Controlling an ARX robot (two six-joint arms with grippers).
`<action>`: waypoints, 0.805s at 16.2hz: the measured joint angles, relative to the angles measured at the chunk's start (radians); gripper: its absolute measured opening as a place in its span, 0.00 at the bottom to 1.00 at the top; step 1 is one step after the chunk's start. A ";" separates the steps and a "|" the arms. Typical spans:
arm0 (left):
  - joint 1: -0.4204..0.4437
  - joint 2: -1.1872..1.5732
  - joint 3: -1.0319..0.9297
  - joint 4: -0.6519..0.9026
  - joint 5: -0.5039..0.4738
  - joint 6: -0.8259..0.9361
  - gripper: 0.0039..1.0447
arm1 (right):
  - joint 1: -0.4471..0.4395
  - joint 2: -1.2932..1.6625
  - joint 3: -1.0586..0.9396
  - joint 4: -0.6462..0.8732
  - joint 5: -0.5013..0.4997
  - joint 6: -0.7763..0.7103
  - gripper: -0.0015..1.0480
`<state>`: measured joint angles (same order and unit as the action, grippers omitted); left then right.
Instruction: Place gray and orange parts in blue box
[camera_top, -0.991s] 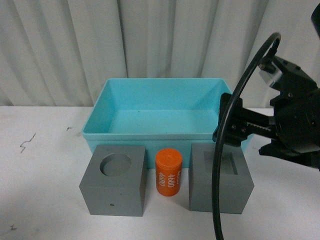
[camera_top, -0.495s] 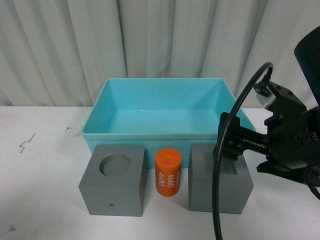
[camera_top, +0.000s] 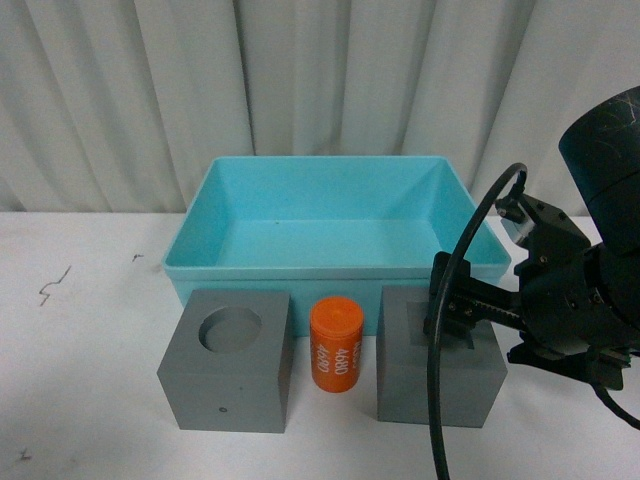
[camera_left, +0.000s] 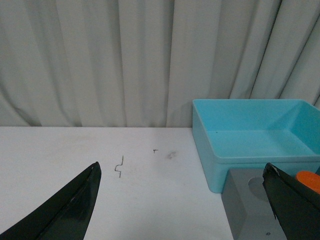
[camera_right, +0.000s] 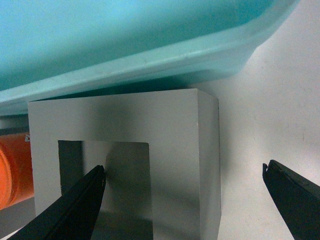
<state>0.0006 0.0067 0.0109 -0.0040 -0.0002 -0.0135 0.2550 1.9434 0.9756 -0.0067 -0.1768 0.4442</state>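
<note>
**Dropping onto the square-recess cube: right arm closes in for the first pick**

Over the last second the right gripper (camera_right: 183, 171) has sunk from the level of the blue box's (camera_top: 300, 269) near rim to the top of the gray cube with the square recess (camera_top: 440, 385). It has also drawn a little toward the 6 o'clock side. It comes in from 3 o'clock with its jaws spread and nothing in them. In the right wrist view one finger (camera_right: 75, 205) hangs over the recess and the other (camera_right: 295, 192) over bare table beyond the cube's outer face, so the pair straddles that wall. Whether either finger touches the cube yet cannot be told.

Nothing else has shifted. The three parts stand in a row on the white table (camera_top: 80, 330), just on the 6 o'clock side of the box. The orange cylinder (camera_top: 337, 345) stands in the middle, the round-recess cube (camera_top: 225, 385) at its 9 o'clock and the square-recess cube at its 3 o'clock. The box holds nothing.

The left gripper (camera_left: 181, 169) is also spread and empty, hanging over the table at the box's 9 o'clock.

So the task is at its first grasp, with all three parts yet to go in. The likely next need is a little more descent and a pinch on that wall. A one-wall hold sits off-centre, so the cube may tilt on lifting.
</note>
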 joint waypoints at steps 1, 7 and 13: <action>0.000 0.000 0.000 0.000 0.000 0.000 0.94 | 0.000 0.003 0.000 0.000 0.001 0.000 0.94; 0.000 0.000 0.000 0.000 0.000 0.000 0.94 | 0.000 0.005 0.000 0.021 0.005 0.000 0.63; 0.000 0.000 0.000 0.000 0.000 0.000 0.94 | -0.006 -0.071 -0.034 -0.011 0.036 -0.048 0.19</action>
<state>0.0006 0.0067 0.0109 -0.0036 -0.0002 -0.0135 0.2489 1.8721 0.9413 -0.0174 -0.1406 0.3965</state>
